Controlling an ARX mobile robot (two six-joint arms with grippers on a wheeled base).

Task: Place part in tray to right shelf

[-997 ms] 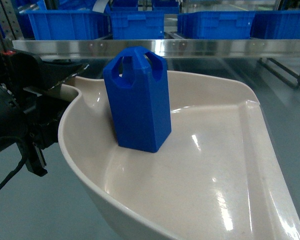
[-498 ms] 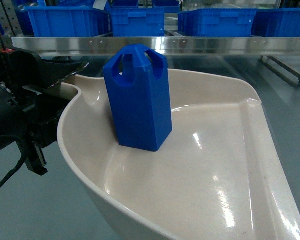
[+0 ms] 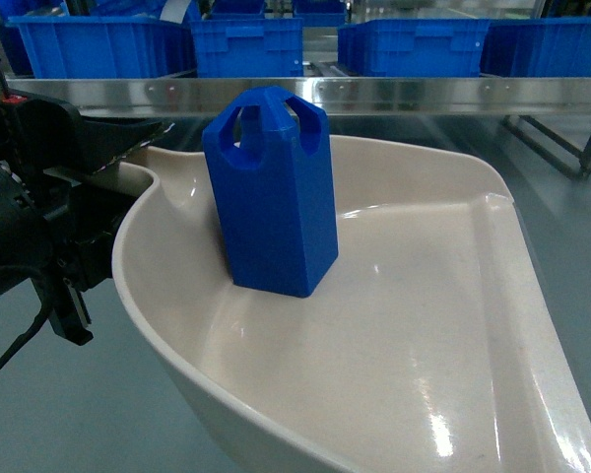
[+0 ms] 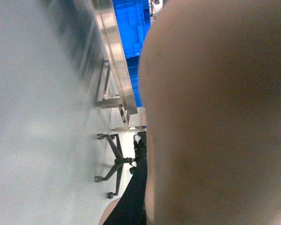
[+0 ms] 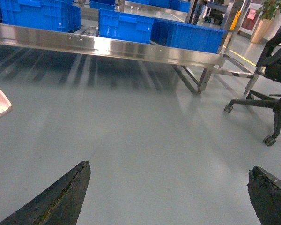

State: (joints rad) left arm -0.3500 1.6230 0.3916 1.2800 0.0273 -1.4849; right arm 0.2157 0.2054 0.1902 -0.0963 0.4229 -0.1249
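The right shelf point(image 3: 315, 94) spans the frame's top, below it the tray point(image 3: 424, 325) is carried level so the upright part point(image 3: 271, 197) at center-left won't topple; left gripper point(image 3: 74, 236) grip unclear, right gripper point(image 5: 168, 197) spread empty.

The part point(image 3: 272, 192) is a plain bright blue, standing on the glossy beige tray point(image 3: 453, 325). Behind the tray, the right shelf point(image 3: 374, 94) shows a silvery steel rail and blue crates point(image 3: 414, 44); the floor point(image 5: 145, 136) is pale grey.

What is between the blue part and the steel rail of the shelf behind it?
In the head view, only the tray's raised back rim and a strip of grey floor lie between the part and the rail.
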